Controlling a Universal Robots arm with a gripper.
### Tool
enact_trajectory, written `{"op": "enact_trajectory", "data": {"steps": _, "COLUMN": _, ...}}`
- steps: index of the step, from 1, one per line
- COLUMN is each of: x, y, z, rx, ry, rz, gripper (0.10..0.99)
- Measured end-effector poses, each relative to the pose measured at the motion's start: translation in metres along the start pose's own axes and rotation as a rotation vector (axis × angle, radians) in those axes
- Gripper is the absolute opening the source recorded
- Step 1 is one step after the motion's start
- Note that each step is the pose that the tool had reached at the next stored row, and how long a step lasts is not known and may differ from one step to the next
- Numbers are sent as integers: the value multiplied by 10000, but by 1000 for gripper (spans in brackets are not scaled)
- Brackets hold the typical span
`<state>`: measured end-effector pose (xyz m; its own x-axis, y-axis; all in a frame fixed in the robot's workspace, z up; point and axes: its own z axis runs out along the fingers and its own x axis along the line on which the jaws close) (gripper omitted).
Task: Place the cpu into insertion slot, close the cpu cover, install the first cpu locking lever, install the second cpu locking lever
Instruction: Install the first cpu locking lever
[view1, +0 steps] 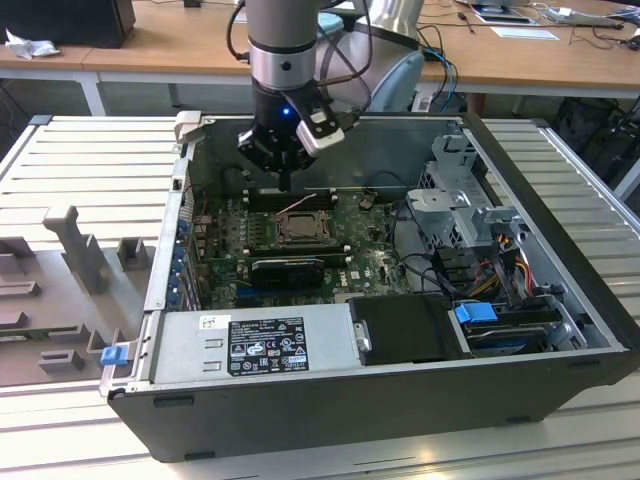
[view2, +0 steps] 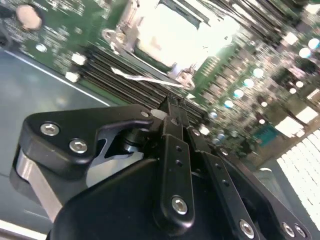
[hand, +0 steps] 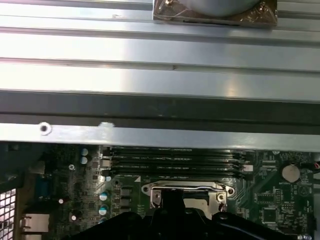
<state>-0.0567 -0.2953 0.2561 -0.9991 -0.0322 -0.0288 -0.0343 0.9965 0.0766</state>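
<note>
The insertion slot (view1: 297, 229) sits in the middle of the green motherboard inside the open computer case. The cpu cover (hand: 186, 190) lies flat on it as a silver frame. In the second wrist view, a pale, glaring surface fills the cover's window (view2: 172, 32); it looks like the cpu's metal top. A thin pale locking lever (view2: 145, 78) juts out from the socket's side toward the memory slots. My gripper (view1: 287, 182) hangs just above the board on the far side of the socket, over the memory slots. Its fingers (view2: 172, 112) are pressed together with nothing between them.
Black memory slots (hand: 175, 162) run beside the socket. The case wall (hand: 160, 135) rises close behind them. A grey drive cage (view1: 460, 205) and cables fill the exterior view's right. The power supply (view1: 255, 345) lies along the near side.
</note>
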Motion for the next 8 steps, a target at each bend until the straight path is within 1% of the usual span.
{"op": "enact_trajectory", "data": {"steps": 2, "x": -116, "y": -4, "z": 4, "rx": 0, "ry": 1, "rz": 1, "gripper": 106}}
{"op": "enact_trajectory", "data": {"steps": 3, "x": -156, "y": -6, "z": 5, "rx": 2, "ry": 2, "rz": 3, "gripper": 106}}
{"op": "enact_trajectory", "data": {"steps": 5, "x": -171, "y": -8, "z": 6, "rx": -3, "ry": 0, "rz": 6, "gripper": 106}}
{"op": "enact_trajectory", "data": {"steps": 6, "x": -172, "y": -9, "z": 8, "rx": -47, "ry": -3, "rz": 7, "gripper": 106}}
{"op": "enact_trajectory", "data": {"steps": 7, "x": -172, "y": -12, "z": 11, "rx": -148, "ry": -5, "rz": 11, "gripper": 106}}
{"op": "enact_trajectory", "data": {"steps": 8, "x": -173, "y": -15, "z": 14, "rx": -283, "ry": -9, "rz": 16, "gripper": 106}}
